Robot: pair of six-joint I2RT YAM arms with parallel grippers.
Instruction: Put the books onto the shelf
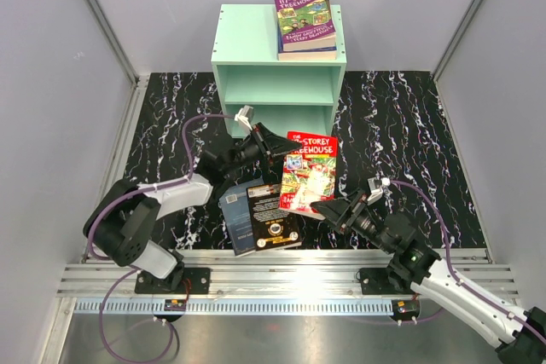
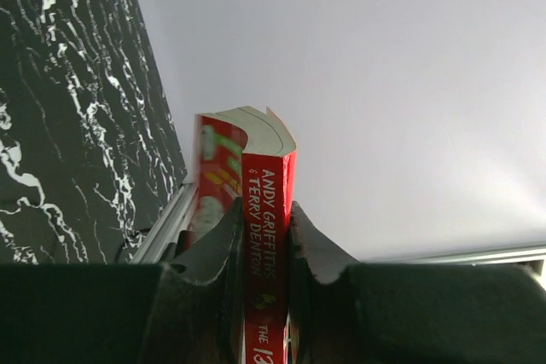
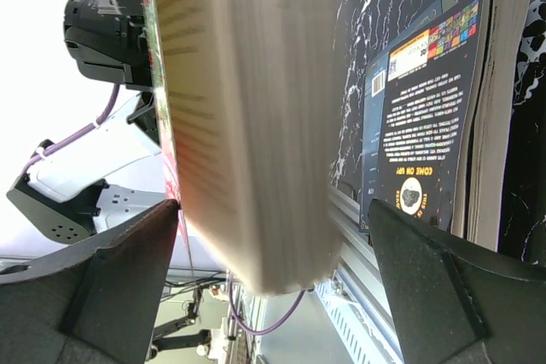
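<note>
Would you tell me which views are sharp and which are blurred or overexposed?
Top external: sharp, evenly lit. Left wrist: red book spine crisp, wall bright. Right wrist: its page edge blurred, black book sharp, upper left washed out.

Mint-green shelf (image 1: 247,40), purple book (image 1: 304,21), red book (image 1: 309,175), seemingly dark-blue book (image 1: 236,210), white-veined black mat (image 1: 409,142).

A counter (image 1: 409,125) with a black, white-veined marble pattern is closed in on three sides by plain pale grey walls (image 1: 51,57) with metal posts (image 1: 103,23) at the back corners, and a ribbed aluminium rail (image 1: 281,268) runs along its near edge.
</note>
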